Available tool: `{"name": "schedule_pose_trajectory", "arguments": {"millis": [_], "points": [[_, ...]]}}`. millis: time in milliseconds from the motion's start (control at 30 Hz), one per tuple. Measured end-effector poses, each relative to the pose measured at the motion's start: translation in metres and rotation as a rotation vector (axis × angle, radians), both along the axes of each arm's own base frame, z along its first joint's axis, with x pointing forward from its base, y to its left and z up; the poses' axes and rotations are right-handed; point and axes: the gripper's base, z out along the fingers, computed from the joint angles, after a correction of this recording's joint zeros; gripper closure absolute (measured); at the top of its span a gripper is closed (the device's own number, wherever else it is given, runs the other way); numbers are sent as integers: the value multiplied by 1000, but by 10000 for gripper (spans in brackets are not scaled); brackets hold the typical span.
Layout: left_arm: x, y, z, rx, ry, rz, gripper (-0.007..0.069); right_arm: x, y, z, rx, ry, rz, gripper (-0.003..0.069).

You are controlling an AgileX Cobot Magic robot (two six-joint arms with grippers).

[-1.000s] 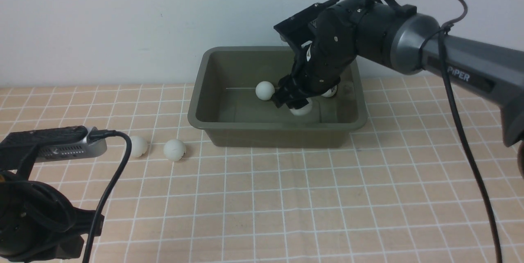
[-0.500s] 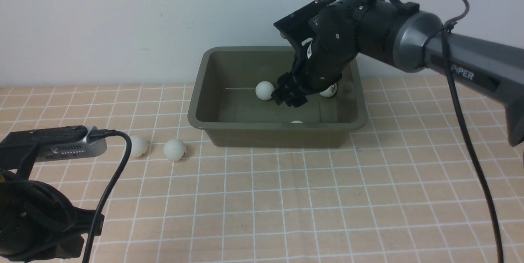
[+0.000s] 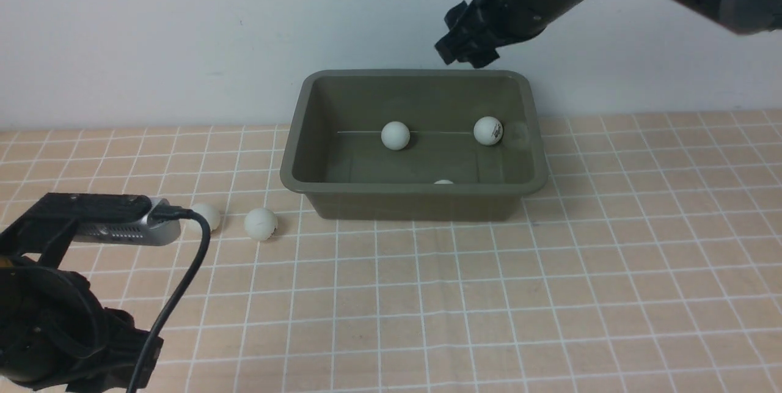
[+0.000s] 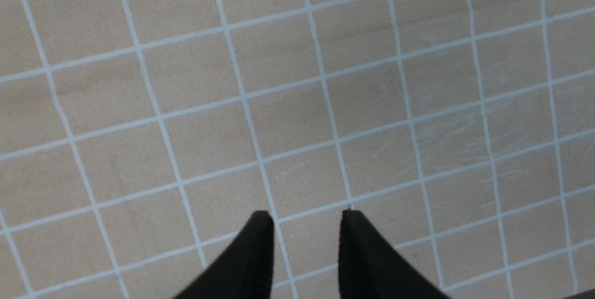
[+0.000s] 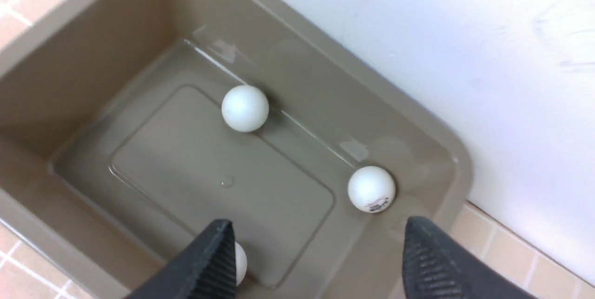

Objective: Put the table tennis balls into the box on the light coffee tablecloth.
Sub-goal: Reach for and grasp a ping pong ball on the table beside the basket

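The box (image 3: 413,190) sat far and central on the light coffee tablecloth (image 3: 489,295), with three table tennis balls (image 3: 395,135) inside. Two more balls (image 3: 261,224) lay on the cloth to its left. The right gripper (image 3: 467,51) hung above its far rim, jaws wide apart and empty. The left gripper (image 4: 307,215), near left, had its jaws slightly apart over cloth.
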Motion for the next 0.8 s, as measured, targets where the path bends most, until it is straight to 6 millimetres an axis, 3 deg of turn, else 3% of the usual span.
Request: {"name": "schedule_pose_trajectory", "arguments": {"millis": [300,467,633,800], "points": [[1,4,-1,55,-28,-53,130,-18,-35,39,64,1,-70,216],[8,8,1,111,-108,-54,54,-35,-46,60,107,-31,-75,229],[18,10,9,130,-209,-40,39,-72,-64,86,123,-77,-76,334],[33,9,36,109,-312,23,39,-129,-95,106,120,-144,-95,554]]}}
